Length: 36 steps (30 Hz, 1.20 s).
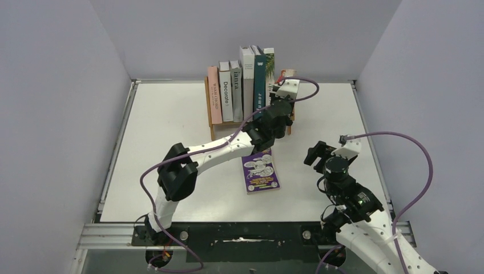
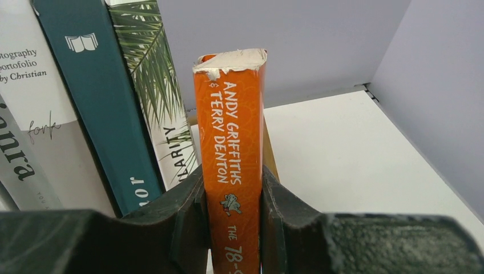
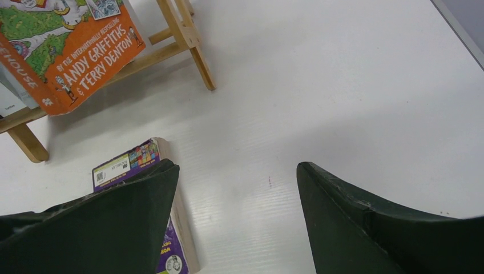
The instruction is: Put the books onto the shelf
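— At the right end of the shelf (image 1: 209, 108), which step is in hand?
— An orange paperback (image 2: 231, 114) is clamped upright by its spine in the left gripper (image 2: 234, 197), just beside the palm-leaf book (image 2: 154, 85). It is being slotted into the row. It seems not fully seated, though its foot is hidden.
— And next?
— It is to be lowered, then released. A purple paperback (image 1: 260, 171), lying flat on the table (image 1: 171, 114), is not yet shelved. The right gripper (image 3: 237, 220) is held wide and empty over bare table to the right of it.
— What can be read?
— "Andy Griffiths & Terry Denton" on the orange spine, "Decorate" on the Decorate book (image 1: 226, 94) and "by Christian" on a white book (image 2: 23, 74). The purple title is too small.
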Tool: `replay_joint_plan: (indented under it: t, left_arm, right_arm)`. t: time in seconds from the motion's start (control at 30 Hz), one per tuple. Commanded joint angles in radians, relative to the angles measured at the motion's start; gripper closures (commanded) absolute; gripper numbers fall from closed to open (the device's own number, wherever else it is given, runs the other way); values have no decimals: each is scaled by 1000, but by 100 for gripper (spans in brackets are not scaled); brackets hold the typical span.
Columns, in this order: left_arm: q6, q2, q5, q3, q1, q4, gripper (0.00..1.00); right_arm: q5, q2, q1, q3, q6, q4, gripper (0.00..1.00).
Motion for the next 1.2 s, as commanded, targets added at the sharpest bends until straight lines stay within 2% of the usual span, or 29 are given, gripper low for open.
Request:
replay_joint_plan:
  t: [0.0, 0.23, 0.7, 1.17]
  left_arm:
    - [63, 30, -48, 126, -5, 163, 100]
    - [110, 121, -106, 236, -3, 156, 100]
    - [272, 393, -329, 628, 17, 44, 100]
    - [158, 355, -299, 531, 115, 4, 100]
  right_arm:
    - [10, -22, -5, -1, 5, 23, 23]
    - [3, -32, -6, -3, 9, 20, 23]
    - [-3, -42, -6, -12, 14, 21, 23]
    - [-8, -28, -6, -22, 10, 33, 23]
